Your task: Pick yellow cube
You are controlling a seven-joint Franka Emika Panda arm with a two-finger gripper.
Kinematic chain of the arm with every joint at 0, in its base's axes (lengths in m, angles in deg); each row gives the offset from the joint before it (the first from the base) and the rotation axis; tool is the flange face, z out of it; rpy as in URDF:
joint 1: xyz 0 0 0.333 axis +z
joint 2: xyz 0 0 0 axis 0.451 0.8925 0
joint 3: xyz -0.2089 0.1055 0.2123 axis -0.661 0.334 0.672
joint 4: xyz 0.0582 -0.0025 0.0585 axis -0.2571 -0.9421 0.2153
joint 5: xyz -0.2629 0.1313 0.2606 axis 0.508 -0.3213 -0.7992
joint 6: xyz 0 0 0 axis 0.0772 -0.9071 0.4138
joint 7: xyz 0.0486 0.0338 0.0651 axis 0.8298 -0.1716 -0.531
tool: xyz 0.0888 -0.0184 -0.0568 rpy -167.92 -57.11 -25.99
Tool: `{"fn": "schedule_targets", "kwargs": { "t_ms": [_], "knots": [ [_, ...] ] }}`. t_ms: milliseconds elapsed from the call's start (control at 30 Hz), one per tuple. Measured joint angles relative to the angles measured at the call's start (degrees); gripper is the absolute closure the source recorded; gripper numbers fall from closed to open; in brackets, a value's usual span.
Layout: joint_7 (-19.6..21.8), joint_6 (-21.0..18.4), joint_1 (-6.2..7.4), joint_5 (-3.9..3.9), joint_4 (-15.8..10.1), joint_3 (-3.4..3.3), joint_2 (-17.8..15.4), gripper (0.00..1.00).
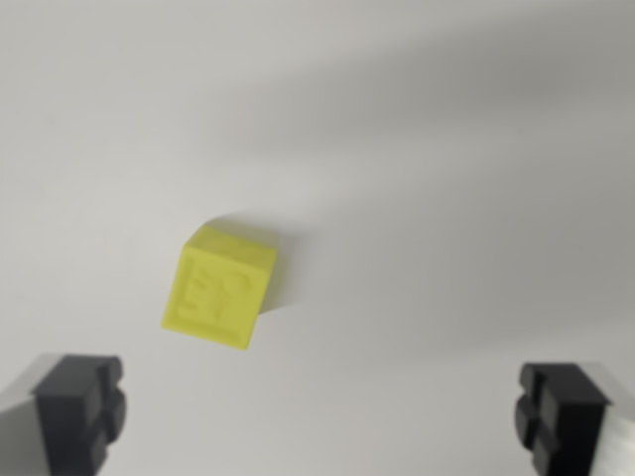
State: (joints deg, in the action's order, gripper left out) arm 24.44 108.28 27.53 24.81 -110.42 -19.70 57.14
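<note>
Well above the cube (219, 288) — left of frame centre, tilted on the white table (446, 198) — the gripper (322, 416) gapes wide, holding nothing.

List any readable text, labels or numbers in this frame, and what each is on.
None readable. The yellow cube has raised marks on its top face, too blurred to read. The white surface and the gripper fingers show no text.

yellow cube (220, 289) on white surface (446, 149) — pincer (322, 416) spread wide, not touching.
</note>
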Motion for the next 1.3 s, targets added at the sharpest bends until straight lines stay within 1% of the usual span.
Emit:
{"fn": "schedule_targets", "kwargs": {
  "t_ms": [667, 1300],
  "knots": [
    [6.09, 5.92, 1.93, -0.68, -3.10, 0.00, 3.69, 0.00],
    [11.53, 11.47, 3.86, -1.77, -4.99, 0.00, 8.15, 0.00]
  ]
}}
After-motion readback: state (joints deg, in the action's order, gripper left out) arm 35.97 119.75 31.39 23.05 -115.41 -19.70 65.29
